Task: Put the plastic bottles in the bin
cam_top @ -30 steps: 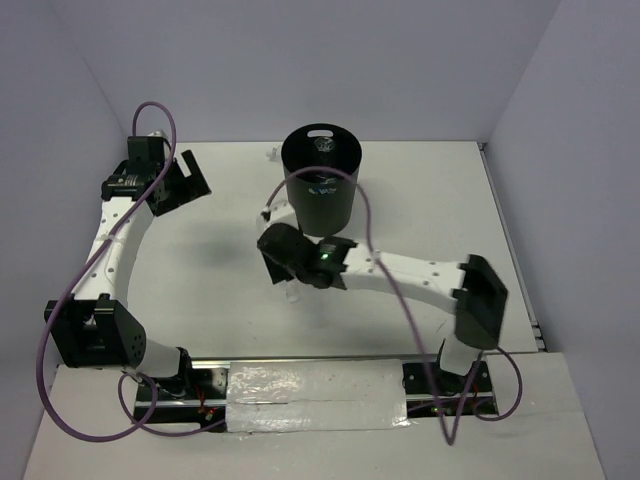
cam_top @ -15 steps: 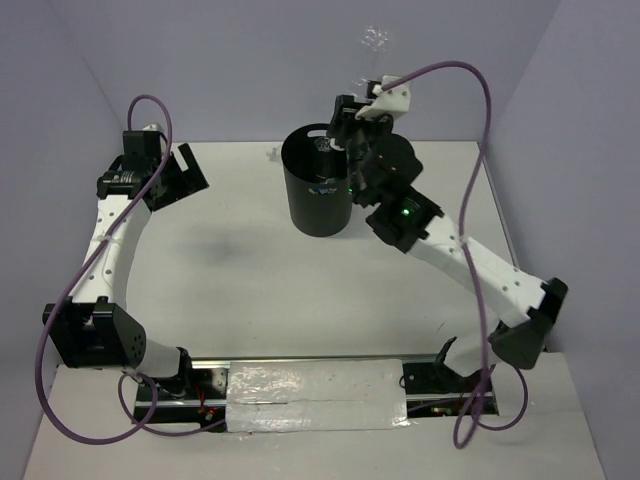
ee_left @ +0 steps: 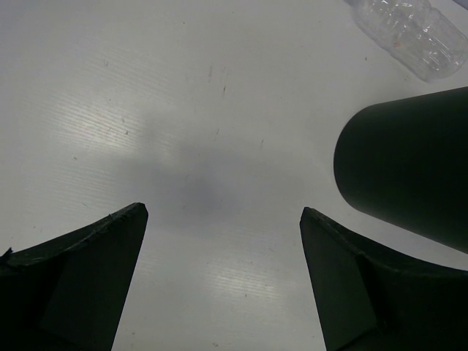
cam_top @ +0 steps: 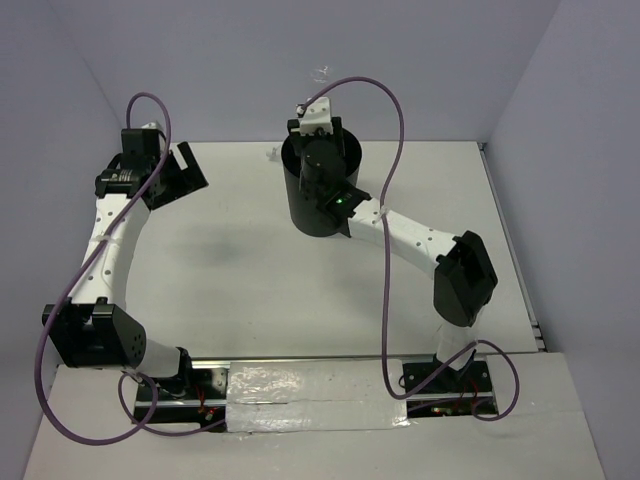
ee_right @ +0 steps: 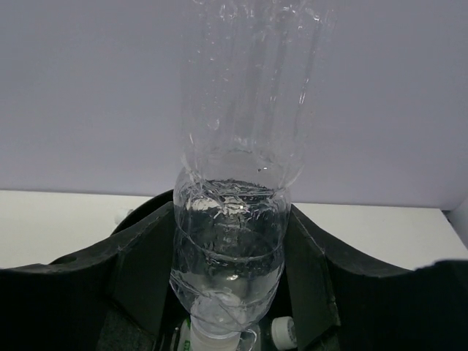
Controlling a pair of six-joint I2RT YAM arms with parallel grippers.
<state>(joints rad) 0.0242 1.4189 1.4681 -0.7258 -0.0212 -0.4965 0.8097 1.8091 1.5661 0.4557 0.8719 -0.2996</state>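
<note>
While over bin, right end effector opening round bottle; left end effector spread.

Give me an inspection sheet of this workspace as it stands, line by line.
Surface: white table, faint scuffs.
Job's things: black bin upright at far centre; bottle being released, clear, above the bin, not yet inside; loose bottle, clear, lying on the table beyond the bin.
Clutter: nothing seen.
Grippers: left gripper, jaws wide open, empty; right gripper, jaws opening to release the bottle above the bin.
Cables: a purple cable loops off each arm.
Surroundings: pale walls on three sides; silver tape along the near edge.
</note>
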